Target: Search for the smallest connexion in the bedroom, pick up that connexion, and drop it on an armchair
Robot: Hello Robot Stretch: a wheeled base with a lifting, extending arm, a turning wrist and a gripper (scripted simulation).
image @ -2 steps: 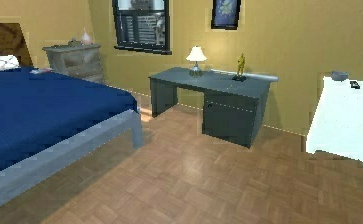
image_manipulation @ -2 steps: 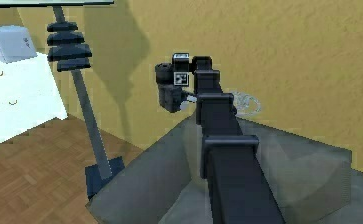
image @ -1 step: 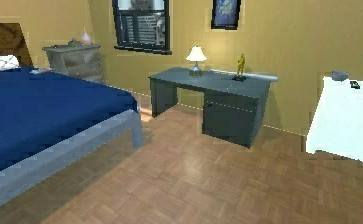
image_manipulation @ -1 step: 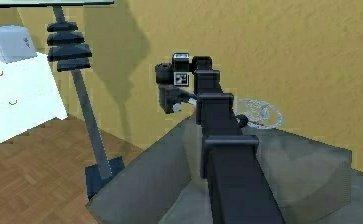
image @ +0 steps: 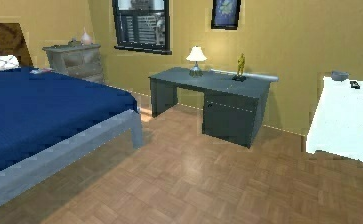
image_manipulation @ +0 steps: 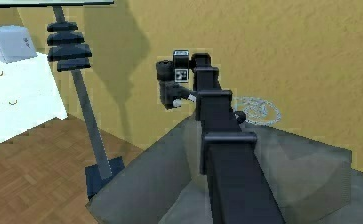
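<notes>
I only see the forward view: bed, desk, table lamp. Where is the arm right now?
Observer: In the arm side view the arm reaches out across a grey upholstered chair.
Operator: Anything lying on that chair?
Observer: A pale ring-shaped thing shows at its far edge by the yellow wall, right of the arm.
Operator: What stands beside the chair?
Observer: A dark floor stand with stacked discs near its top, toward that view's left.
</notes>
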